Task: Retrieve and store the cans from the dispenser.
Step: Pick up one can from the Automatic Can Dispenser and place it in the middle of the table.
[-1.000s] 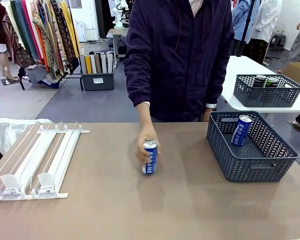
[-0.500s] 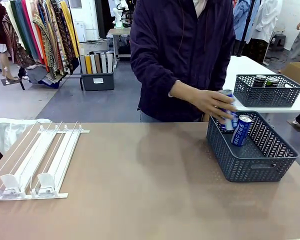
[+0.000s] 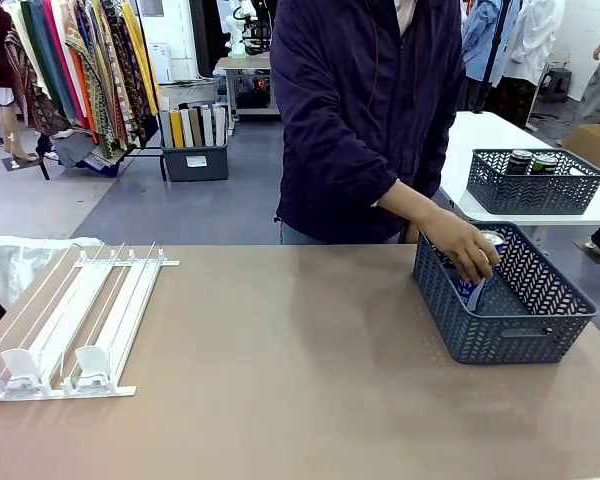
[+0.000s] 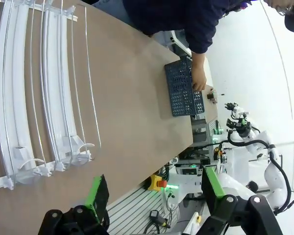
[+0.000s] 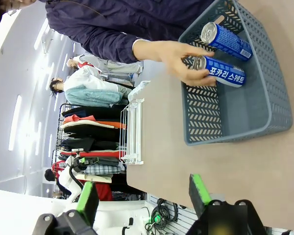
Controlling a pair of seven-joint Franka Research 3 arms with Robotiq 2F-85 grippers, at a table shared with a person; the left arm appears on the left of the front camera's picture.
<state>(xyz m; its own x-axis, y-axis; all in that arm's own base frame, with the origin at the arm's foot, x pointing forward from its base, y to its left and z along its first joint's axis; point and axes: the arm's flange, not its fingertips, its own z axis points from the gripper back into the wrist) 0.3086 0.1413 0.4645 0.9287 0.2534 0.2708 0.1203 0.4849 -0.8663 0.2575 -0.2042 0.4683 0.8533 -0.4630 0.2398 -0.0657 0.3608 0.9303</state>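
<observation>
Here the person's hand [image 3: 467, 250] reaches down into the grey-blue lattice basket [image 3: 505, 320], which sits on the brown table [image 3: 280, 380] to the far right of the white dispenser [image 3: 70, 320]. In the right wrist view the hand [image 5: 179, 58] grips a blue can with white lettering [image 5: 220, 71] by its silver top end, the can's body lying low inside the basket [image 5: 255, 112]. A second blue can [image 5: 226, 39] rests just beside it in the basket, leaning against the wall. From the front only parts of these cans show past the hand, one silver top [image 3: 492, 238] near the fingers.

The dispenser lies flat on the table well apart from the basket, its sloped lanes bare, with two small white pusher blocks [image 3: 25, 362] at the near end. The left wrist view looks along the same rack [image 4: 34, 98], lanes running lengthwise and pushers [image 4: 24, 156] at their lower end, with the basket [image 4: 182, 88] and the person's hand [image 4: 199, 78] far across the table from it.

The left gripper [image 4: 152, 188] hangs off the table edge on the dispenser's side, its green-padded fingers spread wide with nothing between them. The right gripper [image 5: 142, 193] likewise stands with its fingers wide apart and empty, near the table edge on the side away from the person.

On a white table [image 3: 490, 140] behind the basket stands another dark basket [image 3: 532, 185] holding two cans [image 3: 530, 160].
</observation>
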